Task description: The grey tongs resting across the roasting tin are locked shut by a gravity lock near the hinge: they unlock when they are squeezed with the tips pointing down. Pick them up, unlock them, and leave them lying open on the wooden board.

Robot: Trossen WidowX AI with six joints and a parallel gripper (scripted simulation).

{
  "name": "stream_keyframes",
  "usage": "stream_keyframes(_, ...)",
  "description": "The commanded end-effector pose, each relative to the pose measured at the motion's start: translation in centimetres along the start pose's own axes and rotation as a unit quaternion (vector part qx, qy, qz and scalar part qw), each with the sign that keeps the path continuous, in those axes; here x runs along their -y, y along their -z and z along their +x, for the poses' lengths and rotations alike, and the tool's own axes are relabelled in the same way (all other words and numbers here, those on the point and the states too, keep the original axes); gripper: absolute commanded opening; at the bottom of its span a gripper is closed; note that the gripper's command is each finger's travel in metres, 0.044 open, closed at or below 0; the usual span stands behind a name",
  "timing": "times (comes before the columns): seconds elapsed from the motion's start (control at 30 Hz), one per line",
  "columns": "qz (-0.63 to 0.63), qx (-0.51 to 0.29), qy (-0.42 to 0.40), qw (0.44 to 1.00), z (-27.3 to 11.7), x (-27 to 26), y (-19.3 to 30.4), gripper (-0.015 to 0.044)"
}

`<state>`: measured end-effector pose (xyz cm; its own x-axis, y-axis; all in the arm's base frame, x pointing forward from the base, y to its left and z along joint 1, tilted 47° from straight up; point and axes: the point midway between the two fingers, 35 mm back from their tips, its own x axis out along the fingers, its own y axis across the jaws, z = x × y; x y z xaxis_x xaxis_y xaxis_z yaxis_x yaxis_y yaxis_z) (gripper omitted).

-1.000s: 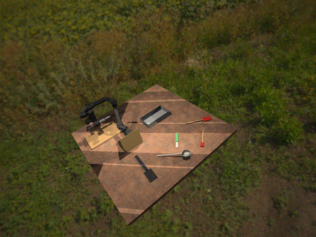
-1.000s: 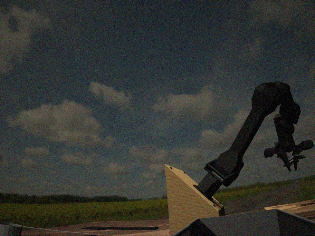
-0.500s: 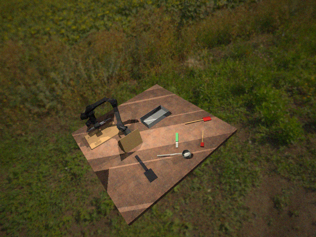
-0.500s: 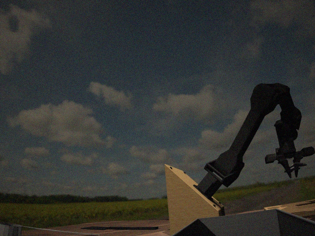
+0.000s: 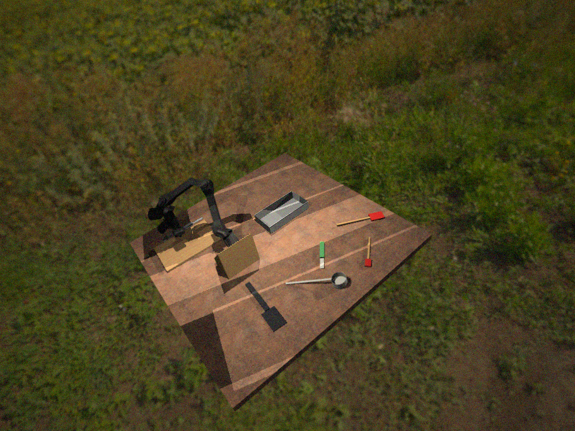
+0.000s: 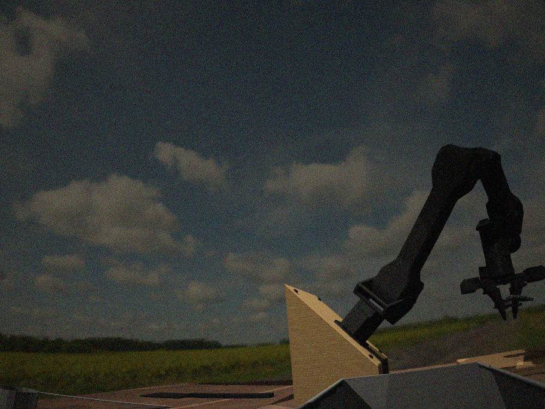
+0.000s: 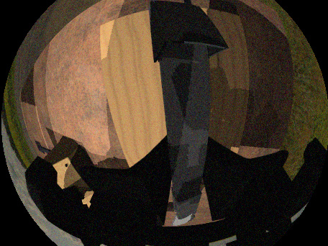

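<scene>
My gripper [image 5: 175,233] [image 6: 509,313] [image 7: 183,136] is shut on the grey tongs [image 5: 193,223] [image 6: 523,298] [image 7: 198,122], fingers pointing down. The tongs are held in the air, lying about level across the fingers in the exterior view. In the wrist view their two arms lie close together, with a narrow dark gap near the black end; whether the lock is released I cannot tell. The wooden board [image 5: 171,263] [image 6: 488,360] [image 7: 134,108] lies on the table below them. The roasting tin [image 5: 287,219] [image 6: 422,391] stands apart from the tongs.
The arm's wooden wedge base [image 5: 239,257] [image 6: 325,347] stands beside the board. A black spatula [image 5: 273,318], a round scoop [image 5: 340,281], a green-handled tool [image 5: 321,250] and two red-headed spatulas [image 5: 376,216] [image 5: 367,263] lie farther off on the table.
</scene>
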<state>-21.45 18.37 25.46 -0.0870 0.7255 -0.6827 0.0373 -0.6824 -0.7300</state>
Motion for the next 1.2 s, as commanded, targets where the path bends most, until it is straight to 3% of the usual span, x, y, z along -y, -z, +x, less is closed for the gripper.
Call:
stream_keyframes(0.0, -0.001, 0.003, -0.001, 1.0, 0.6, 0.0, 0.0, -0.015)
stream_keyframes(1.1, -0.004, 0.004, 0.008, 1.0, 5.0, 0.3, 0.6, -0.015)
stream_keyframes(1.17, -0.003, 0.002, 0.008, 1.0, 5.0, 0.3, 0.7, -0.0097)
